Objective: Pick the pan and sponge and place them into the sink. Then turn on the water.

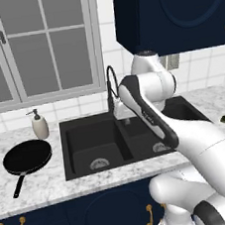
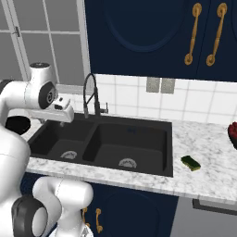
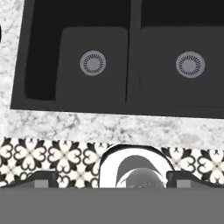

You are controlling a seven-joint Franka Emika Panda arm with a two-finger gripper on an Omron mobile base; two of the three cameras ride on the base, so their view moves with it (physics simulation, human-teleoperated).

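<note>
The black frying pan (image 1: 27, 157) lies on the marble counter (image 1: 48, 184) left of the black double-basin sink (image 1: 88, 120), handle toward the counter's front edge, near a cream soap dispenser (image 1: 39, 125). The yellow-green sponge (image 2: 190, 162) rests on the counter right of the sink. The gripper (image 3: 111, 178) hangs above the sink's front rim, fingers spread wide, apparently holding nothing. Both silver drains are bare beneath the spring-neck faucet (image 2: 90, 95).
</note>
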